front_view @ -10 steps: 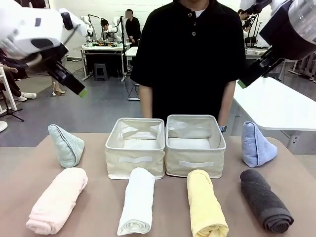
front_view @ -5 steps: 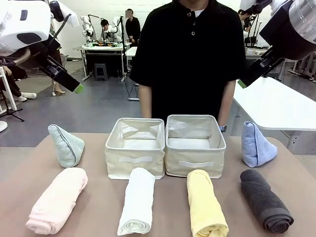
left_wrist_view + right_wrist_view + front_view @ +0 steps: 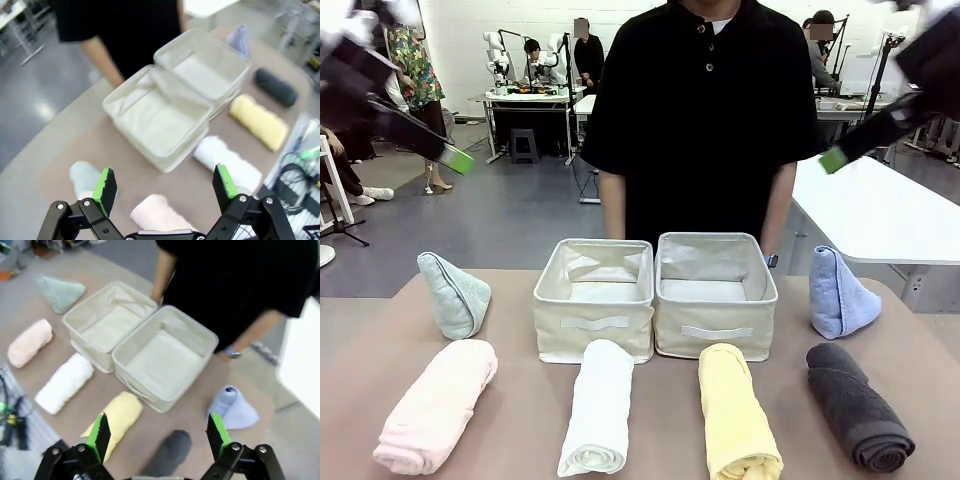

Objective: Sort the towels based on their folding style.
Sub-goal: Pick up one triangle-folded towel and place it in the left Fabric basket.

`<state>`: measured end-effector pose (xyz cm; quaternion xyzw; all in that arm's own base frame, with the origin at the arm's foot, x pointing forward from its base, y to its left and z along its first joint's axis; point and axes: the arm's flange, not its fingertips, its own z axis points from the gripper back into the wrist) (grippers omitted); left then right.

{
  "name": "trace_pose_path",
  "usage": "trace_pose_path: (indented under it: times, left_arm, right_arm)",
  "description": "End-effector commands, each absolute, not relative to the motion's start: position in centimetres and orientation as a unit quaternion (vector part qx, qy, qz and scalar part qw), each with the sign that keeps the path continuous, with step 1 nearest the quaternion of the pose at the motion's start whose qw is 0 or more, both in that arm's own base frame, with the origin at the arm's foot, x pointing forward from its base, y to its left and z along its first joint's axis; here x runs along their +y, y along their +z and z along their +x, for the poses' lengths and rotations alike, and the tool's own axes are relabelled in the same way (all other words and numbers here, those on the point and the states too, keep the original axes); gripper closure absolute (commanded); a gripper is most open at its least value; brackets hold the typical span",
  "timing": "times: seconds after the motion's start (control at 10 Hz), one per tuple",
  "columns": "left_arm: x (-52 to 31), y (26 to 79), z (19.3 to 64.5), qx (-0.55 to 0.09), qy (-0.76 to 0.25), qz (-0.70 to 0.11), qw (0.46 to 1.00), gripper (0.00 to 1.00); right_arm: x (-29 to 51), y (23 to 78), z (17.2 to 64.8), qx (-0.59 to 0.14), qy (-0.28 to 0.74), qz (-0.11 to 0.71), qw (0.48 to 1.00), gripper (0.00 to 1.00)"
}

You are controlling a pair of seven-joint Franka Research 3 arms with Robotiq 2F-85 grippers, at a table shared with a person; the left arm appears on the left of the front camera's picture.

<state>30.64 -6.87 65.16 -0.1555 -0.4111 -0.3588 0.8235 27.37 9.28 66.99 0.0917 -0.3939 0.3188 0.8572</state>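
A: Where do the grippers stand?

B: Both hang high above the table. The left gripper [image 3: 165,182] has its jaws spread wide, with nothing between the green pads. The right gripper [image 3: 157,432] is the same, apart and empty.

A: And the towels?

B: All six lie on the table [image 3: 525,430], none in a bin. Four rolls line the near edge: the pink roll [image 3: 435,405], the white roll [image 3: 597,405], the yellow roll [image 3: 738,420] and the dark grey roll [image 3: 858,405]. The pale green cone [image 3: 455,295] stands behind the row's left end and the light blue cone [image 3: 840,292] behind its right. Between the cones, the left bin [image 3: 590,335] and the right bin [image 3: 715,340] sit touching, both empty. A person [image 3: 705,110] stands behind them.

A: How will they handle?

B: I'd judge them light, soft and squashy. Terry should grip well against the pads, and nothing here can break. The risk is a roll sagging or unwinding if it is pinched at one end. I'd close across a roll's middle, deep enough to catch every layer. A cone I'd take around its lower body, because the tip would probably crumple.
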Motion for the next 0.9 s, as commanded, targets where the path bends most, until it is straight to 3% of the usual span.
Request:
trace_pose_path:
  times: [0.0, 0.1, 0.4, 0.6, 0.8]
  left_arm:
    - [2.5, 64.8, 30.6, -0.353, -0.384, -0.382, 0.762, 0.0]
    - [6.1, 63.7, 30.7, -0.335, -0.388, -0.398, 0.761, 0.0]
    - [13.4, 61.5, 29.7, -0.367, -0.368, -0.378, 0.766, 0.0]
    - [14.1, 61.8, 29.2, -0.322, -0.341, -0.293, 0.833, 0.0]
    - [14.2, 62.3, 29.1, -0.3, -0.36, -0.257, 0.845, 0.0]
  right_arm:
    - [-0.7, 64.9, 27.9, -0.371, 0.311, 0.273, 0.831, 0.0]
    - [-4.7, 63.6, 28.0, -0.38, 0.294, 0.285, 0.829, 0.0]
    - [-12.1, 60.1, 26.9, -0.397, 0.296, 0.323, 0.806, 0.0]
    - [-14.2, 59.3, 26.2, -0.396, 0.29, 0.32, 0.81, 0.0]
    - [-14.5, 59.0, 26.0, -0.397, 0.324, 0.317, 0.798, 0.0]
